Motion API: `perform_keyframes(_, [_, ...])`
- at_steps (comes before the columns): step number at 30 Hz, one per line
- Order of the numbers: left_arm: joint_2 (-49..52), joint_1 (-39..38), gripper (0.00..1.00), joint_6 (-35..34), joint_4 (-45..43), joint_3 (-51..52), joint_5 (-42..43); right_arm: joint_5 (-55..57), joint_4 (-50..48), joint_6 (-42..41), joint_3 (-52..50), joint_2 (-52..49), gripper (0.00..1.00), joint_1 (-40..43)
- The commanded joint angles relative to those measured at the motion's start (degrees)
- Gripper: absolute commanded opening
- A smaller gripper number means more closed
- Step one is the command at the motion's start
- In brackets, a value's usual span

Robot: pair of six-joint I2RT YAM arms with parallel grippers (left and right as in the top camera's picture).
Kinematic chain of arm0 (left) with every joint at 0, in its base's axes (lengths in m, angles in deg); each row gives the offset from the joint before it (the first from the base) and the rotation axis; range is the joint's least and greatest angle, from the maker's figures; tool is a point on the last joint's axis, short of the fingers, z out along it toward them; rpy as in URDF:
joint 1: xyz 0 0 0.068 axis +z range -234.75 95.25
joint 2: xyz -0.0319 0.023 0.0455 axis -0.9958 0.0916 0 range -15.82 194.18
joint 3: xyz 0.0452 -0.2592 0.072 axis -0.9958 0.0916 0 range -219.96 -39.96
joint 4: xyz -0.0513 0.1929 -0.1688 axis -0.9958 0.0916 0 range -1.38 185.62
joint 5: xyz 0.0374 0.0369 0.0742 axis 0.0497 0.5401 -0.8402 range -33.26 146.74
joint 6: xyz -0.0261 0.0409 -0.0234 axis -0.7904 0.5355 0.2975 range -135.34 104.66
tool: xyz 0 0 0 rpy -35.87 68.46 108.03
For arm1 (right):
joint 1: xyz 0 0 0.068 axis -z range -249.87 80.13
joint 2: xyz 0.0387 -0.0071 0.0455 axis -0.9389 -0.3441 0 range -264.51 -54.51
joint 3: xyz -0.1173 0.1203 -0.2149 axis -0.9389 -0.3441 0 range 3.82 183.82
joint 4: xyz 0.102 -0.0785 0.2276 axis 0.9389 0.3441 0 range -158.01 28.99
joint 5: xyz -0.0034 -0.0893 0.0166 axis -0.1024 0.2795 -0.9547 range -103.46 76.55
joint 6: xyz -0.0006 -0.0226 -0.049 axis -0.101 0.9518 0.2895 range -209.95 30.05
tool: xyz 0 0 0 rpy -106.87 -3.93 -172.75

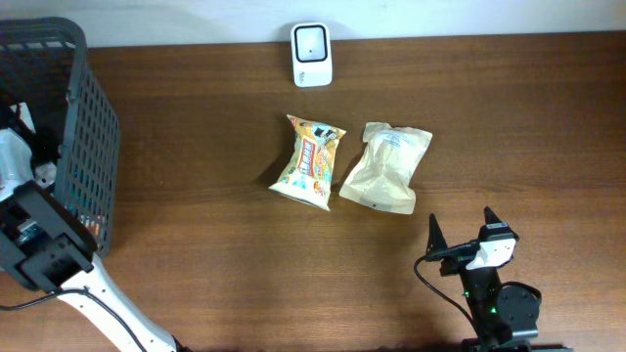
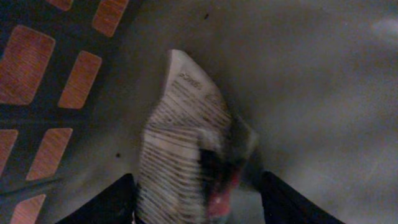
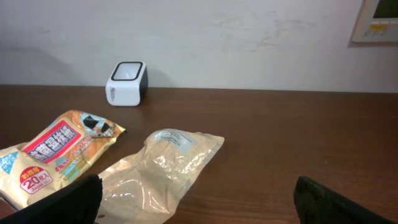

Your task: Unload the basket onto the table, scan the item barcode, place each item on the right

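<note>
Basket (image 2: 37,74) interior: one printed packet (image 2: 180,130) lies between the left gripper (image 2: 197,177) fingertips, long axis running ahead from the claw, far end leaning slightly left. Grip: cannot tell. Right gripper (image 1: 460,220) spread wide, empty. Ahead of it: one colourful packet (image 1: 309,162), one tan packet (image 1: 385,168); beyond them, one scanner (image 1: 312,42)

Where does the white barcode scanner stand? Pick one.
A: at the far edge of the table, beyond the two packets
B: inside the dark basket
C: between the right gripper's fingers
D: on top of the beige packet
A: the overhead view shows the scanner standing alone at the far edge of the table, apart from the colourful packet and the beige packet.
</note>
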Motion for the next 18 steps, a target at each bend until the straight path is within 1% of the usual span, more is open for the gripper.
perform_keyframes(1, [2.6, 0.1, 0.49, -0.2, 0.2, 0.2, 0.2, 0.7, 0.0, -0.2, -0.5, 0.4, 0.98, 0.3])
perform_keyframes(4, [2.6, 0.1, 0.36, -0.2, 0.5, 0.2, 0.2, 0.7, 0.0, -0.2, -0.5, 0.4, 0.98, 0.3])
perform_keyframes(6, [2.6, 0.1, 0.31, -0.2, 0.8, 0.2, 0.2, 0.7, 0.0, -0.2, -0.5, 0.4, 0.98, 0.3])
perform_keyframes(9, [2.6, 0.1, 0.33, -0.2, 1.2, 0.2, 0.2, 0.7, 0.0, -0.2, -0.5, 0.4, 0.98, 0.3])
perform_keyframes(14, [2.0, 0.0, 0.30, -0.2, 1.6, 0.2, 0.9, 0.7, 0.0, -0.2, -0.5, 0.4, 0.98, 0.3])
perform_keyframes(18, [0.8, 0.0, 0.30, -0.2, 1.6, 0.2, 1.2, 0.7, 0.0, -0.2, -0.5, 0.4, 0.98, 0.3])
